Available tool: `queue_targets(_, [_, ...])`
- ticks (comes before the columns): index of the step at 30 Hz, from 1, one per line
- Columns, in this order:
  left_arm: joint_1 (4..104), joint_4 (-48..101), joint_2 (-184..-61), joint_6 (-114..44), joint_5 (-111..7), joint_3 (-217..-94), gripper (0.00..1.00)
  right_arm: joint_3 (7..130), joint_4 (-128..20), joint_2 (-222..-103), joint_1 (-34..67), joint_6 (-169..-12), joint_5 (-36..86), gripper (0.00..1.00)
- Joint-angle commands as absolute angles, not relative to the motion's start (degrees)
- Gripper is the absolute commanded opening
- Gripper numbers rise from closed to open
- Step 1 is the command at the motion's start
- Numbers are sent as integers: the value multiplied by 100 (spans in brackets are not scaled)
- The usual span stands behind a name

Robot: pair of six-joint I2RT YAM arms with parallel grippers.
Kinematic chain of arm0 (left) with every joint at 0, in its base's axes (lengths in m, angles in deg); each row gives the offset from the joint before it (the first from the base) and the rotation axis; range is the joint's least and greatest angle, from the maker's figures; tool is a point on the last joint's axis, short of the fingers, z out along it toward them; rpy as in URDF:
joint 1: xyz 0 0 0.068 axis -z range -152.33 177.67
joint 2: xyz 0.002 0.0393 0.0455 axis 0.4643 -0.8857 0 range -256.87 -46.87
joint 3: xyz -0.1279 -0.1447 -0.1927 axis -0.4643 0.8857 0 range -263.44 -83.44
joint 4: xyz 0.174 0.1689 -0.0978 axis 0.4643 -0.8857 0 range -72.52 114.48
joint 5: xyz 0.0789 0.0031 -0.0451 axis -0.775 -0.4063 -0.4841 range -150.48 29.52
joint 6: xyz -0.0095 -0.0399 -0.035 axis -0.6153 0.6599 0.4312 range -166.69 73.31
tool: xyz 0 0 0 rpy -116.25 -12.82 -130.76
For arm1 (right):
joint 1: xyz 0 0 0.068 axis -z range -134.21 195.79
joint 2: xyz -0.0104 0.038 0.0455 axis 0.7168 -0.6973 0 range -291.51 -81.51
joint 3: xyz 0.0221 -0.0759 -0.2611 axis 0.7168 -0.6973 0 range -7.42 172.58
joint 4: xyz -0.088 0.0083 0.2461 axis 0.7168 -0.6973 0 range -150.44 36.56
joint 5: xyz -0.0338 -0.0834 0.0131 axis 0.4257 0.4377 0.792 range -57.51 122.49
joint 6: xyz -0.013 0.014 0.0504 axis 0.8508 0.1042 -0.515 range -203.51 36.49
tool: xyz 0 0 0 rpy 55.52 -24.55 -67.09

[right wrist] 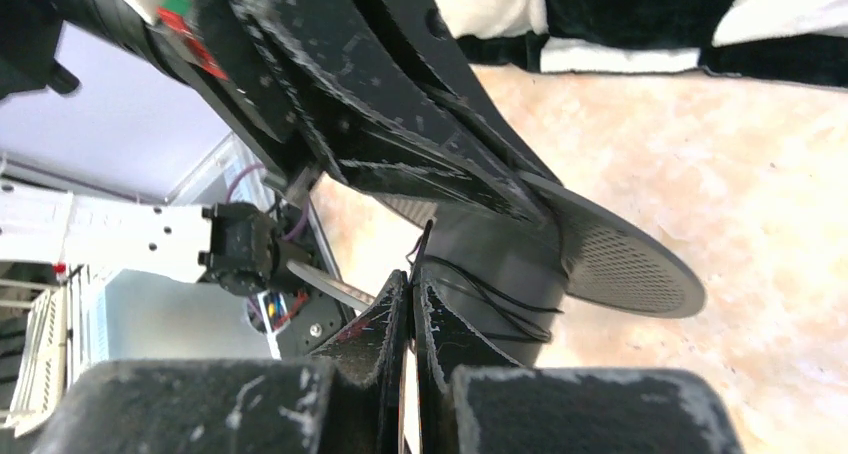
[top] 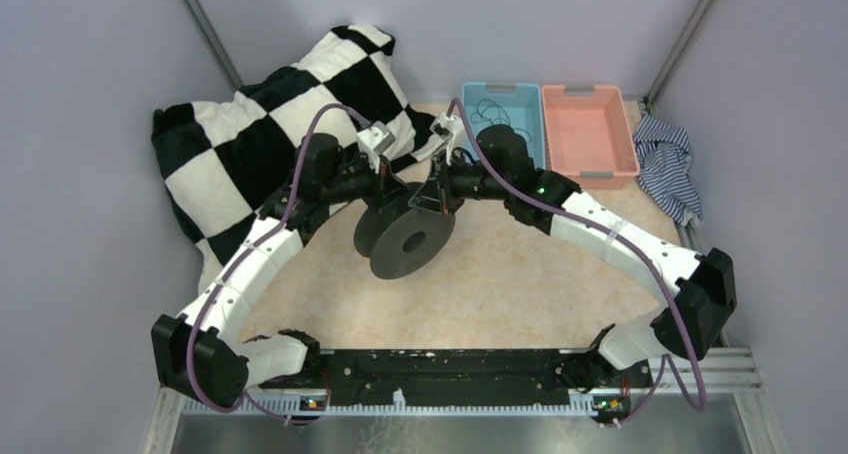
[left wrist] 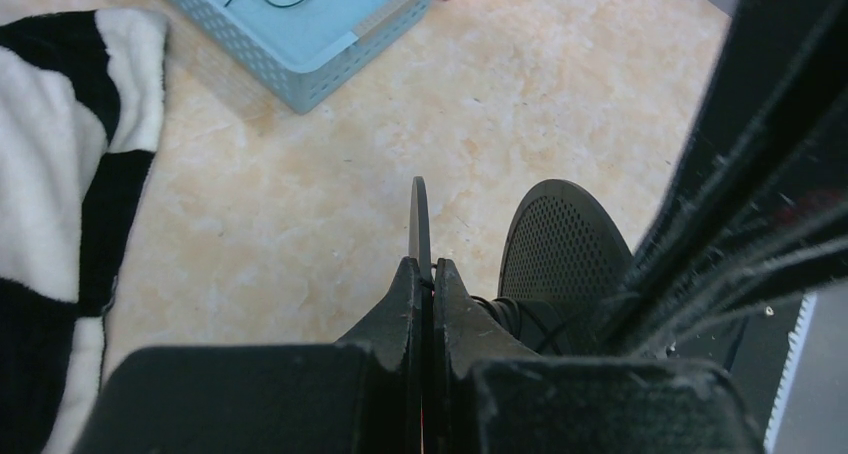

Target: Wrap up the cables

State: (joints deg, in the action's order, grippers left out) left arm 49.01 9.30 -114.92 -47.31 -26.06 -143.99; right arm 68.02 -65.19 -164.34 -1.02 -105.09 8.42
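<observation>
From above, the spool point(top: 405, 236) is held up on edge over the middle of the tabletop point(top: 500, 284). The left hand point(top: 388, 192) is at its 11 o'clock and the right hand point(top: 432, 199) at its 1 o'clock. A checkered blanket point(top: 270, 124) lies toward 10 o'clock. A blue bin point(top: 528, 94) at 1 o'clock holds a loose cable point(top: 490, 107), with a pink bin point(top: 588, 129) touching its right side and a striped cloth point(top: 665, 164) beyond that.

From the left wrist, the left hand is pressed together on the thin rim of 1 spool disc. The other disc, perforated, sits at 3 o'clock of it.

From the right wrist, the right hand is closed tight, pinching a thin black cable point(right wrist: 421, 244) that runs onto the spool's core, where a few strands cross.
</observation>
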Motion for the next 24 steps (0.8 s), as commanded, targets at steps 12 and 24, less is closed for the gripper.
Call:
queue_targets(12, [4896,-22,-11792,-5558,-431,-16084,0,6861,-7915,-15559,231,-7901,-100,0])
queue_targets(24, [4898,43,-12039,-5457,341,-16160,0,6206,-8053,-15219,497,-6597,-1306,0])
